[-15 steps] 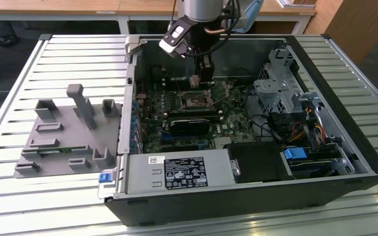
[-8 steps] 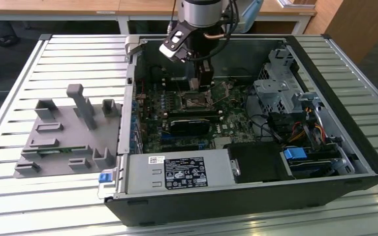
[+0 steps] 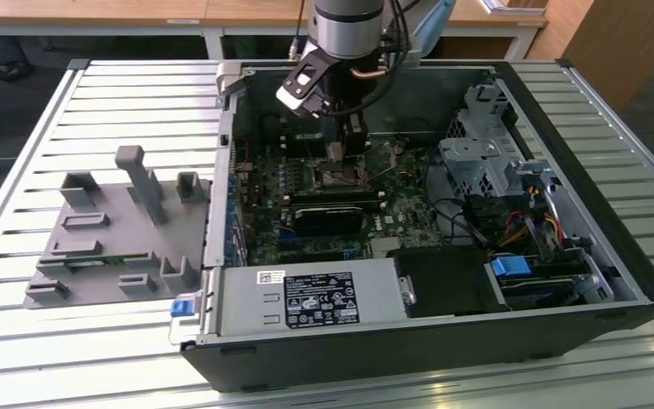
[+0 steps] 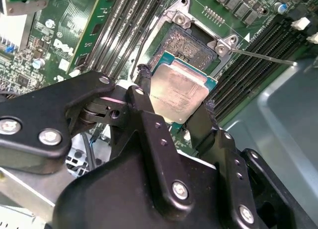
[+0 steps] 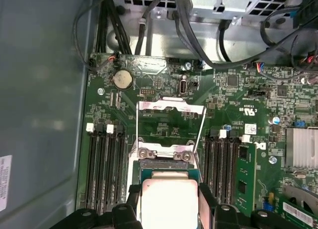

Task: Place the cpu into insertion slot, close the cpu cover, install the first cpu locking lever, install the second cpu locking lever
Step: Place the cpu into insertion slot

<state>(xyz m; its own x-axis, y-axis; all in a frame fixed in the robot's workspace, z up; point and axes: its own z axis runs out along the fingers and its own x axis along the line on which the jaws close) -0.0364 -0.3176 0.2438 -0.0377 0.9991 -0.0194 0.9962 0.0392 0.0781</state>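
My gripper (image 4: 175,104) is shut on the cpu (image 4: 180,87), a flat silver-topped square chip pinched at two opposite edges by the black fingers (image 4: 144,92). The chip hangs just above and slightly off the insertion slot (image 4: 191,40), whose contact field lies bare. In the first wrist view the cpu (image 5: 169,199) sits between the fingertips at the edge of the insertion slot (image 5: 164,164). The cpu cover (image 5: 171,106) is swung open and lies back on the board beyond the socket. A thin locking lever (image 4: 261,55) sticks out sideways. In the exterior view the gripper (image 3: 344,152) hovers over the slot (image 3: 339,177) inside the case.
Long black memory slots (image 5: 107,164) flank the socket on both sides. A black module (image 3: 329,213) lies near the socket, with cables and a drive cage (image 3: 480,162) at the exterior view's right. The power supply (image 3: 304,300) fills the case front. A grey fixture (image 3: 117,226) sits outside the case.
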